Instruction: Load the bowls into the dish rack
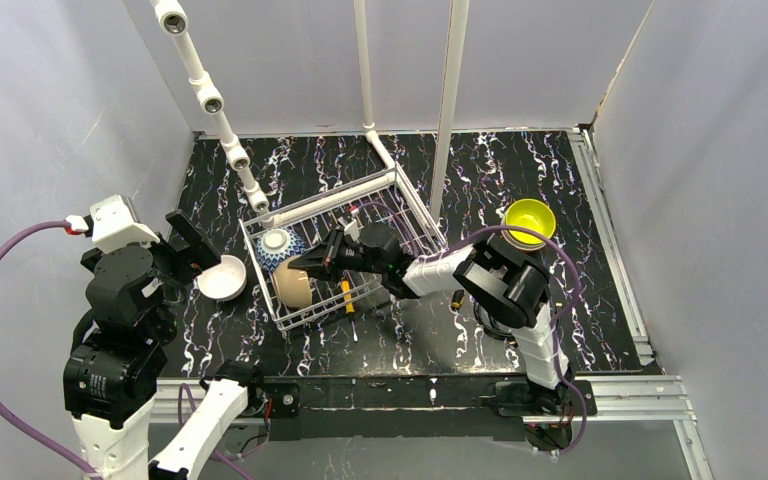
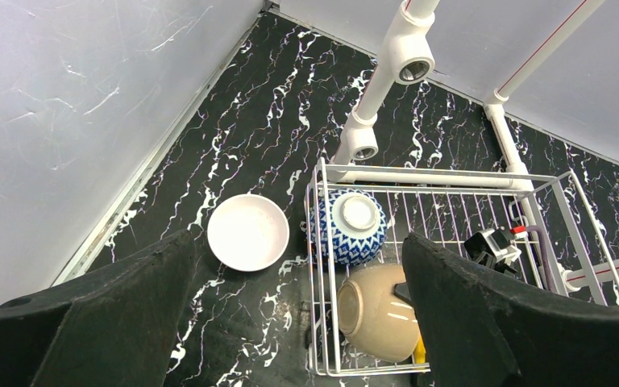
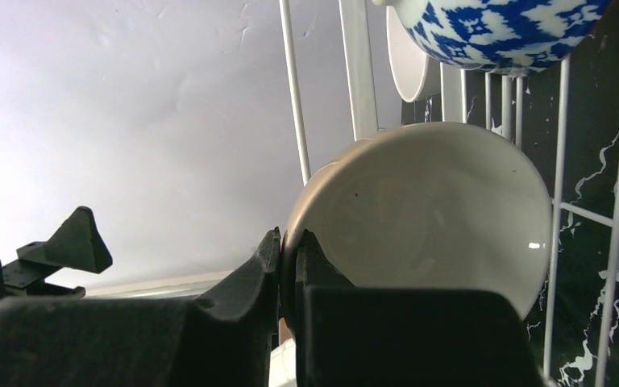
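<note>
At the near left corner of the white wire dish rack point(image 1: 320, 198), the right gripper point(image 3: 288, 250) is clamped on the rim of the tan round glazed bowl point(image 3: 427, 210), which stands on edge beside the inverted blue-white patterned bowl point(image 2: 351, 226). Settle it against the wires before releasing; release slowly. The left gripper point(image 2: 298, 240), fingers wide apart, hovers above the plain white round bowl point(image 2: 247, 232) on the table.

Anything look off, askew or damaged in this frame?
The tan bowl is tipped on its side inside the rack, its rim pinched in the jaws of the right gripper. The blue-patterned bowl beside it sits upside down. The rack itself stands skewed to the edges of the table. No spills or damage show.
</note>
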